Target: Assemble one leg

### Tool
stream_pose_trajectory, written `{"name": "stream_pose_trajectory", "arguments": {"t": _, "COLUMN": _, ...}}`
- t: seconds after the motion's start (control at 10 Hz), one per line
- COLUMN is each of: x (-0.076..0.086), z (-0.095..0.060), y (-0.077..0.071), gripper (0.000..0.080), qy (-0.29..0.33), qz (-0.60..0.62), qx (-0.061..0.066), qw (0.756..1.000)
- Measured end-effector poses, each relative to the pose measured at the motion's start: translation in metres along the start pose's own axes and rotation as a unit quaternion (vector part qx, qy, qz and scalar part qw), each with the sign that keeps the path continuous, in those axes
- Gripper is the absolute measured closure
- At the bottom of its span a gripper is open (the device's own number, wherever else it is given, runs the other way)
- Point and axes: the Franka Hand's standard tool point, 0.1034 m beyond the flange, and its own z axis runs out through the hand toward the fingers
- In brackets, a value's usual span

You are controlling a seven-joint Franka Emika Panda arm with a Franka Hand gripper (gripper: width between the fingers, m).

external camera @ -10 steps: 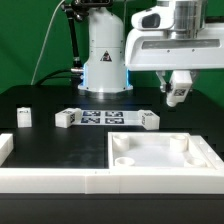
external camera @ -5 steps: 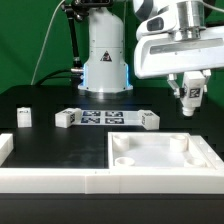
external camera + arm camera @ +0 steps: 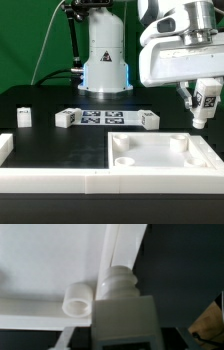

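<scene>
Exterior view: gripper [image 3: 203, 98] holds leg [image 3: 208, 108] over panel [image 3: 150, 133] edge.

Leg [image 3: 206, 103] in jaws: white, black-and-white square tag. Loose legs [image 3: 24, 116], [image 3: 67, 117], [image 3: 148, 121]: same scheme. Panel [image 3: 160, 150]: plain white. Bench [image 3: 50, 140]: black. Marker board [image 3: 103, 118]: white, black tag squares. Arm base [image 3: 105, 50]: white, blue glow ring. Cable [image 3: 46, 42]: light grey.
</scene>
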Motion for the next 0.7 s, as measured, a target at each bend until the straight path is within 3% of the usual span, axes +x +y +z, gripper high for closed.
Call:
{"name": "stream_pose_trajectory", "arguments": {"t": 0.4, "x": 0.000, "z": 0.003, "y": 0.003, "gripper": 0.0509, "qy": -0.003, "qz": 0.003, "qx": -0.001, "qw": 1.000}}
{"name": "stream_pose_trajectory", "arguments": {"t": 0.7, "x": 0.026, "z": 0.015, "y": 0.013, "gripper": 0.0509, "qy": 0.001, "qz": -0.007, "qx": -0.002, "qw": 1.000}}
